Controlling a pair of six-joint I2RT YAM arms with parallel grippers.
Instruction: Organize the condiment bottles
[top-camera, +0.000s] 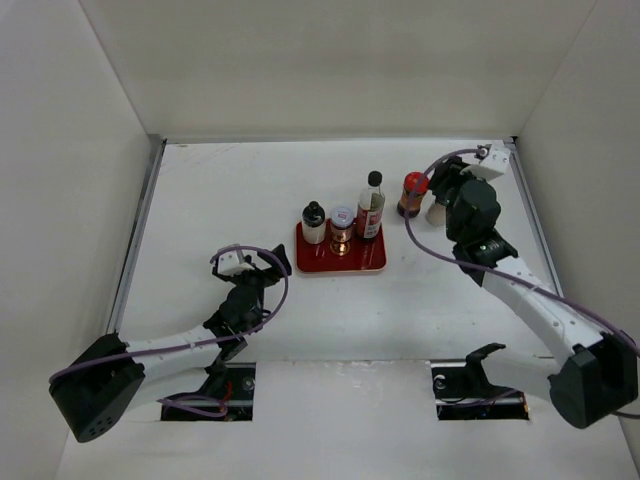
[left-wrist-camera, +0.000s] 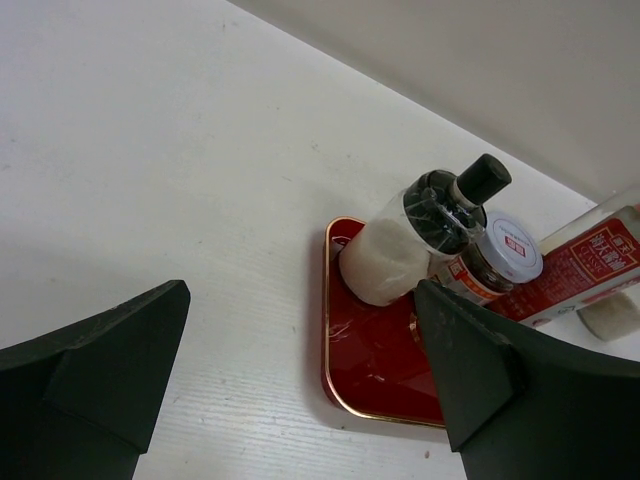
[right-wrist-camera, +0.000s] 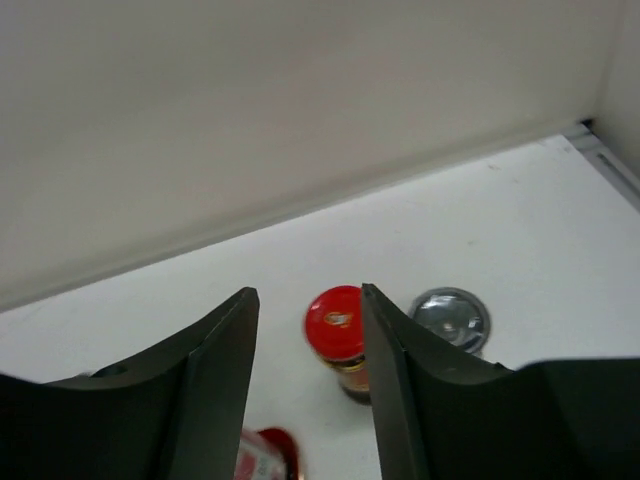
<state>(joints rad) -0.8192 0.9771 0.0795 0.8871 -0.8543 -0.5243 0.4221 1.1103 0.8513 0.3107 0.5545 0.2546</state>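
Note:
Three bottles stand on the red tray (top-camera: 345, 264): a black-capped white bottle (top-camera: 314, 223), a pale-lidded jar (top-camera: 342, 228) and a tall slim dark-sauce bottle (top-camera: 371, 204). A red-lidded dark jar (top-camera: 413, 194) and a grey-topped shaker (top-camera: 437, 212) stand on the table right of the tray. My right gripper (top-camera: 438, 185) is open above these two. In the right wrist view the red-lidded jar (right-wrist-camera: 338, 328) shows between the open fingers, and the shaker's top (right-wrist-camera: 452, 318) lies just outside the right finger. My left gripper (top-camera: 252, 262) is open and empty, left of the tray.
The left wrist view shows the tray's near corner (left-wrist-camera: 365, 370), the white bottle (left-wrist-camera: 395, 255), the pale-lidded jar (left-wrist-camera: 505, 255) and the tall bottle (left-wrist-camera: 590, 268). White walls close the table at back and sides. The right wall stands well to the right of the shaker.

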